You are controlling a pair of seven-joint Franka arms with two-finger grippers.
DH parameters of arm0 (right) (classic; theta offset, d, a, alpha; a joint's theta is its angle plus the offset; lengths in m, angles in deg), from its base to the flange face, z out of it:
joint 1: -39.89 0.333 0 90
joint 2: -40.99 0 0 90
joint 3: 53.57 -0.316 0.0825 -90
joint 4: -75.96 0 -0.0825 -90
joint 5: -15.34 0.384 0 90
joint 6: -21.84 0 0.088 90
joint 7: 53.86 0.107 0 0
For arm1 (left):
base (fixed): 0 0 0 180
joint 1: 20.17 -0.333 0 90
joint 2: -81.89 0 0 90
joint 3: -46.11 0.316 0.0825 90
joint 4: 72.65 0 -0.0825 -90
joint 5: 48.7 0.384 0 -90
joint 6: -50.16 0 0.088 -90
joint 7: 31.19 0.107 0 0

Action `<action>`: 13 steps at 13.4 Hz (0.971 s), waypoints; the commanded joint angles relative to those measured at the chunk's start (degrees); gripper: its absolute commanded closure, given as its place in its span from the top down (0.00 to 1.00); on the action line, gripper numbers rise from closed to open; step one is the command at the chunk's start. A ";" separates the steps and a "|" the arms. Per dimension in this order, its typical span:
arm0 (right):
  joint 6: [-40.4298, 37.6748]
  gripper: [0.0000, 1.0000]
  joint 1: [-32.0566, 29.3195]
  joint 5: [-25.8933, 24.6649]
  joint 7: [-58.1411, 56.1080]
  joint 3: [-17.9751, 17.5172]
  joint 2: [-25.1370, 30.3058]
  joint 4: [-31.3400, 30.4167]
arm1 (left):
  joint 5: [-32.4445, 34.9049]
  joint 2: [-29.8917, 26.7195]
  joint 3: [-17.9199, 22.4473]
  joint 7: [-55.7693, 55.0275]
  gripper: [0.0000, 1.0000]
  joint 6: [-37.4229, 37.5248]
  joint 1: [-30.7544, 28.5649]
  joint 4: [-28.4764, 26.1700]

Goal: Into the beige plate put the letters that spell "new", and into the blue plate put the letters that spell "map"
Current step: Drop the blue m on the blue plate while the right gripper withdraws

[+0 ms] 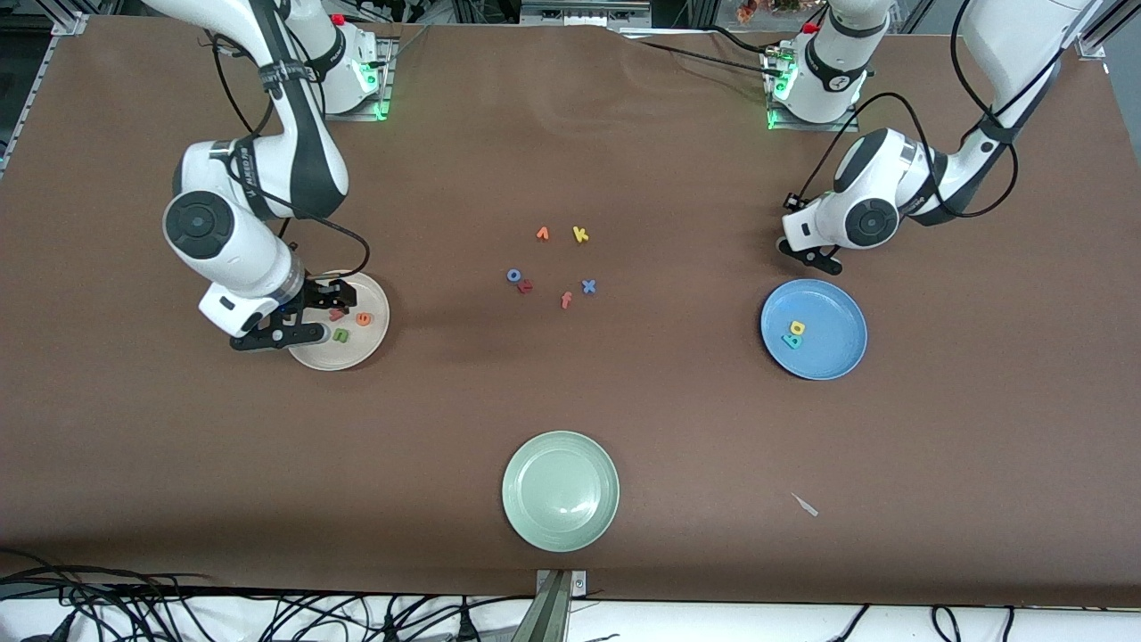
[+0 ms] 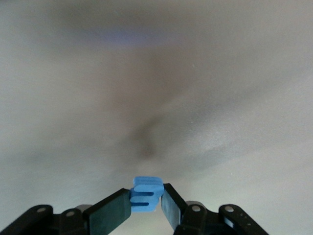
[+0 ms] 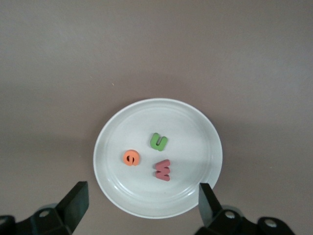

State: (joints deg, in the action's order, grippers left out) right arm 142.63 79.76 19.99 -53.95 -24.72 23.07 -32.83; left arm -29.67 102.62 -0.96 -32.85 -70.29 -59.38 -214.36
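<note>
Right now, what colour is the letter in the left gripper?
Blue; the letter shows best in the left wrist view.

The bare brown table cloth (image 1: 677,428) between the round cream-beige plate (image 1: 374,337), the round mid-blue plate (image 1: 833,352) and the round pale green plate (image 1: 561,489) offers open passage, interrupted only by a loose cluster of small foam letters (image 1: 553,267) at the table's middle and a small pale scrap (image 1: 805,505) nearer the front camera. The right gripper (image 1: 303,314), fingers spread wide, hangs over the cream-beige plate and blocks access from above to the green n (image 3: 158,141), orange e (image 3: 131,157) and pinkish-red w (image 3: 163,170) lying in it. The left gripper (image 1: 809,256), clamped on a blue foam m (image 2: 146,194), stands above the table just beside the mid-blue plate's rim toward the robots' bases, leaving that plate open from above, where a yellow a (image 1: 797,328) and a teal p (image 1: 791,341) lie.
</note>
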 commanded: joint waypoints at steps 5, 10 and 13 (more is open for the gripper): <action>-21.62 0.99 -0.85 0.53 -0.43 1.47 0.52 19.82 | -0.05 9.04 0.14 -0.88 0.35 8.98 5.62 23.44; -24.81 1.00 -0.76 0.45 -0.78 1.48 1.39 23.63 | 6.80 16.10 3.13 -0.53 0.84 12.70 9.59 36.50; -25.34 1.00 -14.31 -0.60 -0.34 -11.72 5.60 23.45 | 6.72 15.31 2.69 -0.71 1.00 13.14 9.59 36.76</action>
State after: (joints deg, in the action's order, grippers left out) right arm 119.04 75.20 19.96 -54.08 -26.67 24.86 -9.58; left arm -24.29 118.05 1.98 -33.01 -59.07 -50.66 -179.27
